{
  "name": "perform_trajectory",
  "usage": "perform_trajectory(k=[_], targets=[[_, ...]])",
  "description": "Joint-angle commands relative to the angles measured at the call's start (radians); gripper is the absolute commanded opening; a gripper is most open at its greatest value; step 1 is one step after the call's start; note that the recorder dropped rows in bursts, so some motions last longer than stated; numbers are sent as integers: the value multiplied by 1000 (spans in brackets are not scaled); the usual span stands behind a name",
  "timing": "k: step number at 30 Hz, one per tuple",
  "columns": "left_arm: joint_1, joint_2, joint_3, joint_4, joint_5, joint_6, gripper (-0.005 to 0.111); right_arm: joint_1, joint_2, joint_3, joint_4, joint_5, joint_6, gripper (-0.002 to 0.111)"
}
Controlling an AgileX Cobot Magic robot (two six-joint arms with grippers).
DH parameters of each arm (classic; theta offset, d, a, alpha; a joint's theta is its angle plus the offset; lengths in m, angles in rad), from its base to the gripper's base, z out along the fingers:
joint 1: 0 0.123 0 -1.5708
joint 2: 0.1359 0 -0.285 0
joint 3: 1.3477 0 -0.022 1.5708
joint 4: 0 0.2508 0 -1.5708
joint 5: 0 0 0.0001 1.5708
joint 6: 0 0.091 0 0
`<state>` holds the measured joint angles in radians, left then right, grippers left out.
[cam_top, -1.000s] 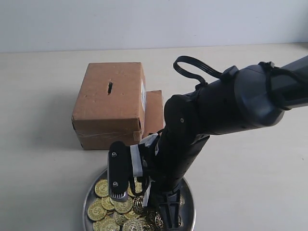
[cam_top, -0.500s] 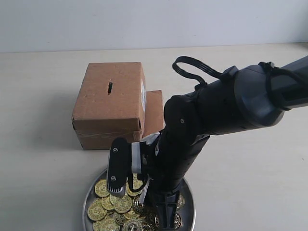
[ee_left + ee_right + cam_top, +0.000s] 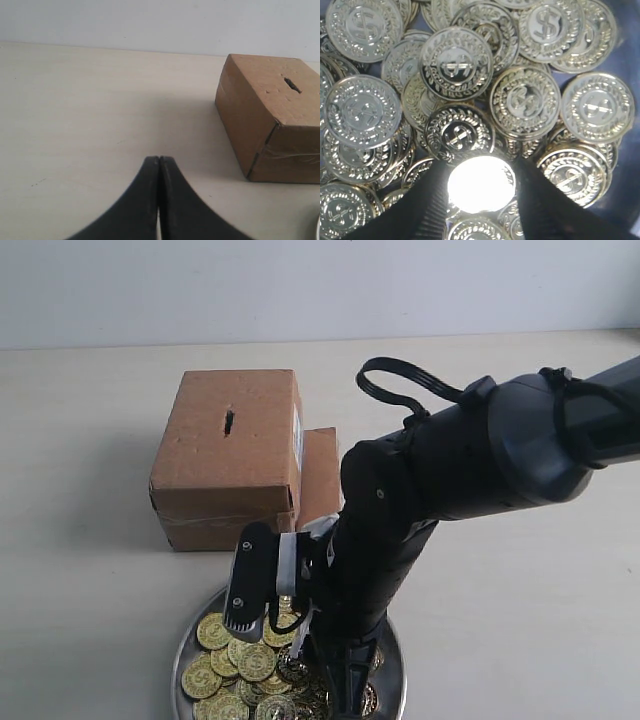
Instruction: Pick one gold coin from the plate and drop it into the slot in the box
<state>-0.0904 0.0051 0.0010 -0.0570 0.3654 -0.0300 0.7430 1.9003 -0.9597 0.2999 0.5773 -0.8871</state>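
**A:** First entry, the coin?

**B:** One coin (image 3: pixel 481 186), glaring white under the right wrist camera, lying on the heap of coins (image 3: pixel 235 660). The right gripper (image 3: pixel 481 172) straddles it, with its fingers (image 3: pixel 427 210) apart, one on each side. I cannot tell whether they pinch it yet. It is probably singled out because it lies on top, with its edges reachable.

**A:** Container?

**B:** The plate (image 3: pixel 181 650), at lower centre of the exterior view and cut off by the bottom edge. Its raised rim keeps the heap together. The arm comes down on it steeply from the right of the frame.

**A:** Destination?

**B:** The box (image 3: pixel 225 455), left of centre and just above the plate in the frame, with a gap between them. The slot (image 3: pixel 229 423) is on the top face, uncovered. A piece of cardboard shows past the box's right side.

**A:** The other arm?

**B:** The left gripper (image 3: pixel 159 167) has its fingers pressed together and holds nothing. It is parked over the bare table (image 3: pixel 90 570), looking toward the box. It seems to be kept out of the working arm's way.

**A:** Stage?

**B:** Pick-up, in my judgement. No coin has been lifted, and the drop into the slot is not yet done.
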Motion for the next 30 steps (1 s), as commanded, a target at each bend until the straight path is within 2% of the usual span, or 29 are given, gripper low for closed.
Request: perform_trajectory(k=[1,11,16,22,30], targets=[[0,-5,-1,-7,-13,1,0,1,-6,-4,-13,4,2,27],[0,-5,-1,-7,-13,1,0,1,-107,-4,-8,13,1,27],[0,-5,-1,-7,-13,1,0,1,-172,-4,102,46,-22,27],[0,-5,-1,-7,-13,1,0,1,-207,-4,241,100,-140,27],[0,-5,-1,-7,-13,1,0,1,-226,-4,280,133,-187,27]])
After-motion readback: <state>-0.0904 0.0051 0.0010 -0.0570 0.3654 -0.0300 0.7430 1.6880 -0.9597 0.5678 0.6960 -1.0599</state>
